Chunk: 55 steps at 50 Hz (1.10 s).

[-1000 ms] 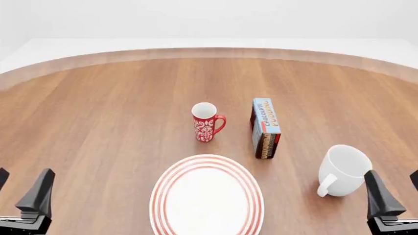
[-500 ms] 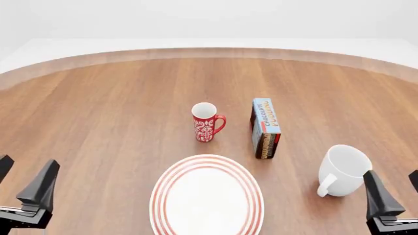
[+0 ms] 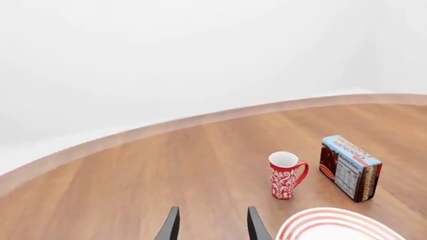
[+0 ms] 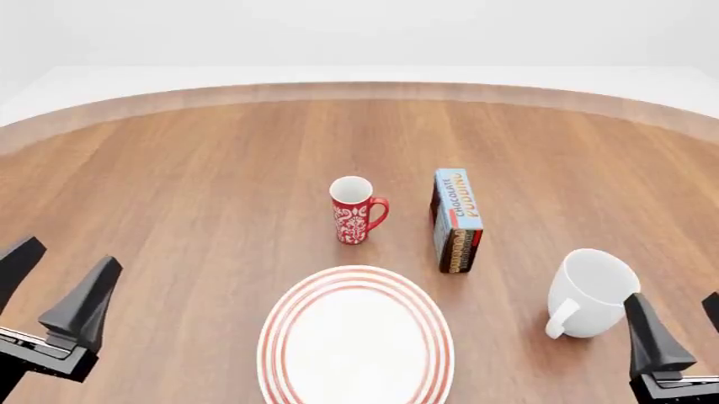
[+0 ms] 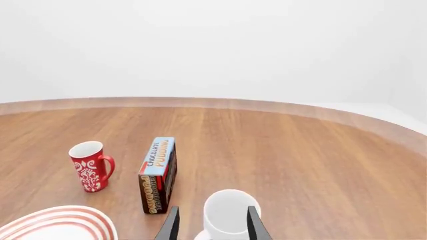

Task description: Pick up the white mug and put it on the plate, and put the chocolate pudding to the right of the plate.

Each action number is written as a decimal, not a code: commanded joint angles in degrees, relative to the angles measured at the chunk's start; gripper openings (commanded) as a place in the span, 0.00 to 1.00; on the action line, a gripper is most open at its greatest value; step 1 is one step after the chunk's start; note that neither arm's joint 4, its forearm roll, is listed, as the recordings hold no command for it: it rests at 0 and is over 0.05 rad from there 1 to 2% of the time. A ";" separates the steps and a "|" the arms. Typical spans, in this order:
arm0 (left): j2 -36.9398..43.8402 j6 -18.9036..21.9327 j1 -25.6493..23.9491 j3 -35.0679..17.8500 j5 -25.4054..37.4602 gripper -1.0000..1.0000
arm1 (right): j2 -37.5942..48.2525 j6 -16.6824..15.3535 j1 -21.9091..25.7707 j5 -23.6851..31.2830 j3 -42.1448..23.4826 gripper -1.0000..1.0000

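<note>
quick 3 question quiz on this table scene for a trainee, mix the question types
1. True or false: the white mug already stands on the plate.
2. Multiple choice: what stands directly between the red patterned mug and the white mug in the front view? A) the plate B) the chocolate pudding carton C) nothing
3. Fill in: the right tool has its fingers either side of the ____ in its wrist view.

Key
1. False; it stands on the wooden table, right of the plate.
2. B
3. white mug
</note>
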 commanded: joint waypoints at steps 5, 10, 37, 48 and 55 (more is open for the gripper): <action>4.73 1.47 -4.76 -2.75 -2.74 1.00 | -0.08 -0.03 0.11 0.08 0.00 1.00; 7.02 2.16 -6.88 -3.00 -4.42 1.00 | -0.05 -0.08 0.19 0.07 0.00 1.00; 15.04 2.36 -14.68 -6.34 -9.21 1.00 | 0.17 -0.12 0.34 -0.07 0.02 1.00; 18.49 1.50 -18.22 -8.57 -10.57 1.00 | 0.18 -0.22 0.32 -0.03 0.04 1.00; 21.05 1.38 -20.25 -9.25 -12.10 1.00 | 0.04 -0.19 0.30 0.07 0.03 1.00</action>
